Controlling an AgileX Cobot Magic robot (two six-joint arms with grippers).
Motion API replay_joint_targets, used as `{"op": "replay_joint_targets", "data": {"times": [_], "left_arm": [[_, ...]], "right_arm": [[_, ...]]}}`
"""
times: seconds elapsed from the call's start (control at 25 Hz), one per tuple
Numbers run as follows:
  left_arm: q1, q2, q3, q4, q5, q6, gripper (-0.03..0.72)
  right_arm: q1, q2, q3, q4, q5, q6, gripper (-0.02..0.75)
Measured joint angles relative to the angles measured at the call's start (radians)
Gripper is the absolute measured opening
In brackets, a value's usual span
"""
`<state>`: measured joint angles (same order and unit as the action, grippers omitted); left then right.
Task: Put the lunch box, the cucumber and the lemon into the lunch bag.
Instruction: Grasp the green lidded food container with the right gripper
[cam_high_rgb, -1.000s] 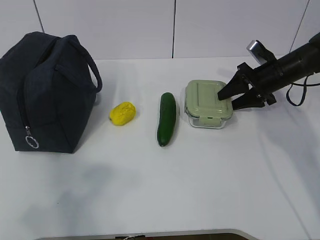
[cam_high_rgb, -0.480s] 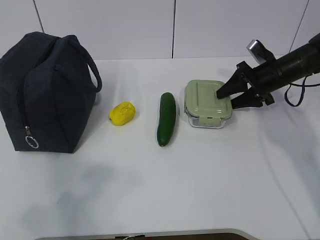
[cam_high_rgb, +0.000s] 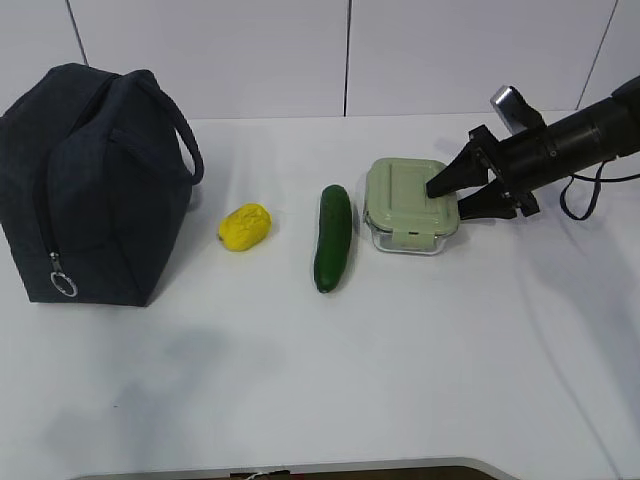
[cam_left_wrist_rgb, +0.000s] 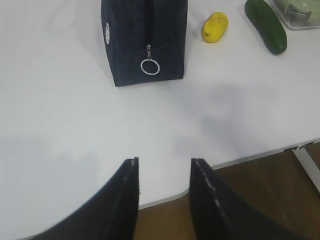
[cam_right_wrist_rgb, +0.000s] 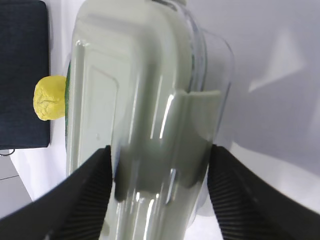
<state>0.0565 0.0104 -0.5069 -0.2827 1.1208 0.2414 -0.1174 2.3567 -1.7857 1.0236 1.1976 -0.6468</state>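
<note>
A: The right gripper (cam_high_rgb: 450, 197) has slid in further over the last second, and the small clear glass lunch box with the pale sage-green snap-lock lid (cam_high_rgb: 407, 206) has nudged a little left with it, towards the long dark green cucumber (cam_high_rgb: 334, 237).

B: Is it holding yet?

A: Not yet. In the right wrist view the jaws sit either side of the box's end, open around it, not closed on it. The box is on the white table (cam_high_rgb: 400, 360), not lifted.

B: And the left gripper (cam_left_wrist_rgb: 162, 192)?

A: It hangs near the table's front edge, jaws parted, nothing between them.

B: The boxy dark navy fabric lunch bag (cam_high_rgb: 85, 185)?

A: Far left, zipper ring at the bottom; I can't tell whether it's open. The bumpy yellow lemon (cam_high_rgb: 245, 226) lies between bag and cucumber. So nothing is packed; I'd call this the pick-up of the first item.
</note>
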Motion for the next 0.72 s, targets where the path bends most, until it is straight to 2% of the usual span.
{"op": "replay_joint_targets", "data": {"times": [0.72], "left_arm": [[0.000,0.000,0.000,0.000,0.000,0.000,0.242]], "right_arm": [[0.000,0.000,0.000,0.003,-0.002,-0.004,0.447]]}}
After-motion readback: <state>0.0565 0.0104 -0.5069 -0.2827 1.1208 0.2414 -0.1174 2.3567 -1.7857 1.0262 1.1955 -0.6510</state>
